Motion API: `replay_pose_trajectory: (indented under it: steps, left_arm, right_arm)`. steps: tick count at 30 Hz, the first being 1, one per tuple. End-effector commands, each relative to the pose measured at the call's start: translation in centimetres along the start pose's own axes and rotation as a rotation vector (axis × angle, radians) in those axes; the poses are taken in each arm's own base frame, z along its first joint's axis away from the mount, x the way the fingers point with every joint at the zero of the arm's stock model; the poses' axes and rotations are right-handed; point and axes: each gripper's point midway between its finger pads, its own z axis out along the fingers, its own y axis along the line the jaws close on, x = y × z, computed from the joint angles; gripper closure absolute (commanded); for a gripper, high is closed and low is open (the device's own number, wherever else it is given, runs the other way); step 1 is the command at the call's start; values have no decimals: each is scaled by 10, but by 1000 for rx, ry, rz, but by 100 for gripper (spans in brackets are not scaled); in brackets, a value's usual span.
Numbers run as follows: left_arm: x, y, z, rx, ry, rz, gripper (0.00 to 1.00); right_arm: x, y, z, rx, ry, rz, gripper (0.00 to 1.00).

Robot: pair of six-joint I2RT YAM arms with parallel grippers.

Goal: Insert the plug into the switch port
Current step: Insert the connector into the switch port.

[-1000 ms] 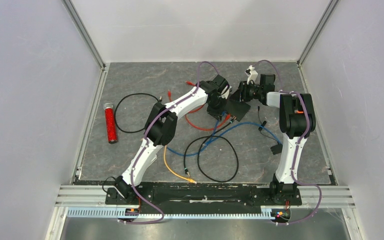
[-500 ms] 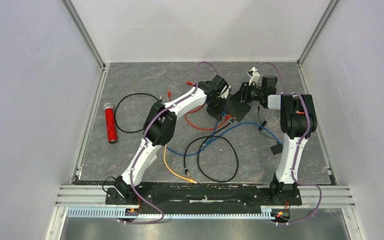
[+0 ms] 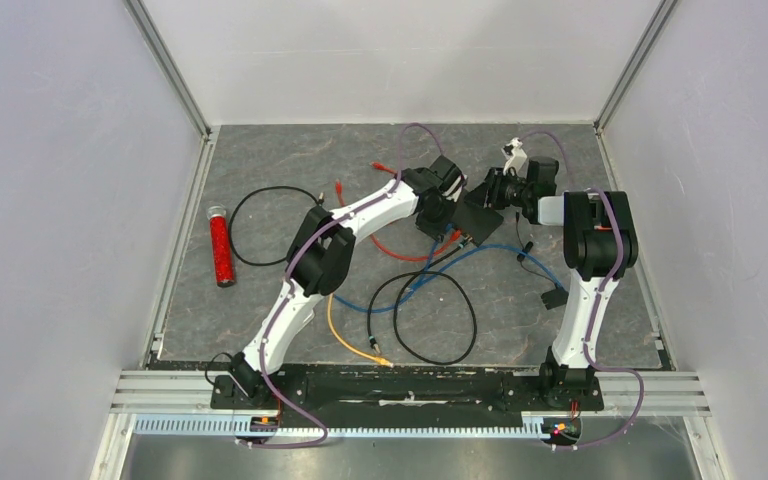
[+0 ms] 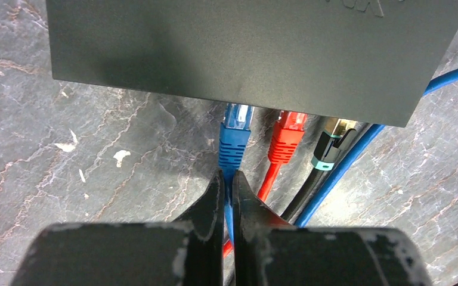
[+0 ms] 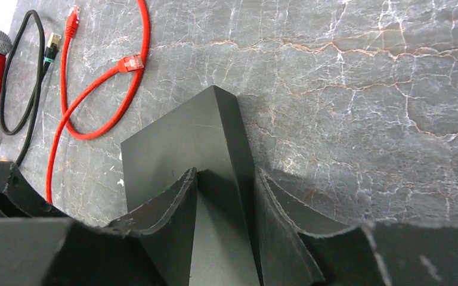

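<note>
The switch (image 4: pixel 244 53) is a dark grey box filling the top of the left wrist view. The blue plug (image 4: pixel 236 134) points into its front edge, its clear tip at the port; how deep it sits is hidden. Beside it a red plug (image 4: pixel 287 137) and a black plug (image 4: pixel 331 146) also meet that edge. My left gripper (image 4: pixel 228 179) is shut on the blue cable just behind the blue plug. My right gripper (image 5: pixel 225 173) is shut on one end of the switch (image 5: pixel 179 143), which stands tilted on the mat. From above, the two grippers meet at the switch (image 3: pixel 475 218).
A loose red cable (image 5: pixel 95 89) lies left of the switch. A red glitter tube (image 3: pixel 222 246) and a black cable loop (image 3: pixel 260 225) are at the left. An orange cable (image 3: pixel 350 340), a black loop (image 3: pixel 438 315) and a blue cable (image 3: pixel 500 255) lie nearer the arm bases.
Both wrists and the switch between them have barely moved. Both grips stay as they were.
</note>
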Motion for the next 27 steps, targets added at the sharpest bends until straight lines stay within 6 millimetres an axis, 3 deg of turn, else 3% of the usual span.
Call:
replay_pose_trajectory:
  steps: [1, 10, 14, 17, 21, 27]
  left_arm:
    - [-51, 17, 37, -67, -267, 5, 92]
    - [-67, -8, 35, 70, -353, 20, 89]
    - [-51, -11, 32, 90, -287, 30, 75]
    - [-35, 0, 27, 57, -304, 22, 65]
    - [-31, 1, 18, 53, -312, 39, 63]
    - [-25, 3, 2, 47, -301, 130, 60]
  right_arm:
    - [91, 53, -7, -154, 301, 311, 61]
    - [83, 56, -9, -148, 237, 377, 62]
    - [75, 42, -16, -116, 193, 408, 62]
    - [62, 25, -25, -81, 148, 417, 62]
    - [51, 11, -30, -45, 118, 413, 62]
    - [44, 5, -30, -25, 111, 395, 61]
